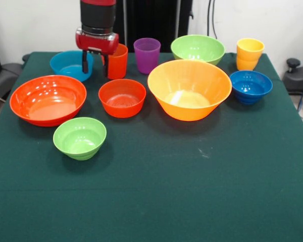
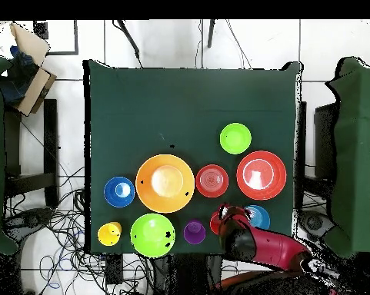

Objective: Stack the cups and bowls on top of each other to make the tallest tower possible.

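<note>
A green-clothed bench (image 1: 156, 191) carries every piece singly; no tower exists yet, so all stacking remains. The robot's gripper (image 1: 95, 64) hangs with jaws parted, empty, between the light blue plastic bowl (image 1: 70, 64) and the orange-red tapered plastic cup (image 1: 118, 61).

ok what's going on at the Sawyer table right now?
Nothing is stacked yet. All the bowls and cups sit singly on the table. The gripper hangs open at the far side, between the light blue bowl and the orange-red cup, holding nothing. The purple cup and yellow cup stand untouched in the same far row.
</note>
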Motion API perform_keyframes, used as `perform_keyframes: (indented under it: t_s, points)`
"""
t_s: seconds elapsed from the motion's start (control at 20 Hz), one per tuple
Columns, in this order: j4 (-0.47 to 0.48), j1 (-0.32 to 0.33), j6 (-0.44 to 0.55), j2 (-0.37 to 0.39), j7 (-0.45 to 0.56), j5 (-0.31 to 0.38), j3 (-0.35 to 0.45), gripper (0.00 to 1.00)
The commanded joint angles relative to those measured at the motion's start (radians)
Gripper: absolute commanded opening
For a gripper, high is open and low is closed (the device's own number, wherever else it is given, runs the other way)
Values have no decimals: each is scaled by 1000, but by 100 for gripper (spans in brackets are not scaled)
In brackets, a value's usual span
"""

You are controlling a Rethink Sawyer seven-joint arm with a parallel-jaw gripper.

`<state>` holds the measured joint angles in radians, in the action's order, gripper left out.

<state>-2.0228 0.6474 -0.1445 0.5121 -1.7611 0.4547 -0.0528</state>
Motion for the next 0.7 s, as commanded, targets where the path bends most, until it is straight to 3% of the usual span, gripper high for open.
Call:
perform_keyframes:
  t_s: [0.05,0.7]
  points:
    - [14,-15,-44,-25,-107,54,59,100]
    - [-13,-22,-65,-11,-111,62,15,100]
